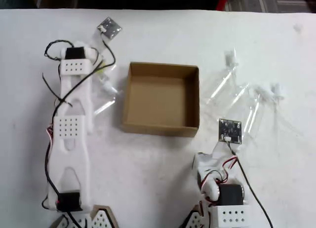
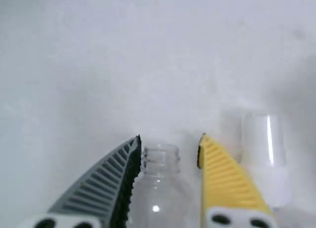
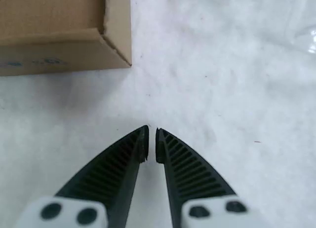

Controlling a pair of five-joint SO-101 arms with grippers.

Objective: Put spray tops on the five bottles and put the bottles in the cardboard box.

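**Bottle** (image 2: 160,188): clear, neck open, no spray top fitted. In the left wrist view it sits between the grey and yellow fingers of the left gripper (image 2: 169,149), which is closed against its body, with the neck between the fingertips. In the high view this gripper (image 1: 102,72) lies in the upper left of the frame, left of the box.

**Spray top** (image 2: 263,154): white with a clear cap, on the table just beside the yellow finger and apart from the held bottle.

**Cardboard box** (image 1: 161,127): open, middle of the high view, nothing visible inside. One of its corners (image 3: 54,55) appears in the right wrist view.

**Loose bottles** (image 1: 221,85): clear, lying at angles on the table right of the box, centre right of the frame. White spray parts (image 1: 269,92) lie among them; whether any is fitted cannot be told. More clear pieces (image 1: 106,107) lie between the left arm and the box.

**Right gripper** (image 3: 152,139): black fingers drawn almost together with a thin slit between them, holding nothing. It is over bare table near the box corner.

**Right arm** (image 1: 224,198): lower right of the high view.

**Left arm** (image 1: 69,129): stretched along the left side of the frame.

**Table** (image 1: 158,178): white covering.
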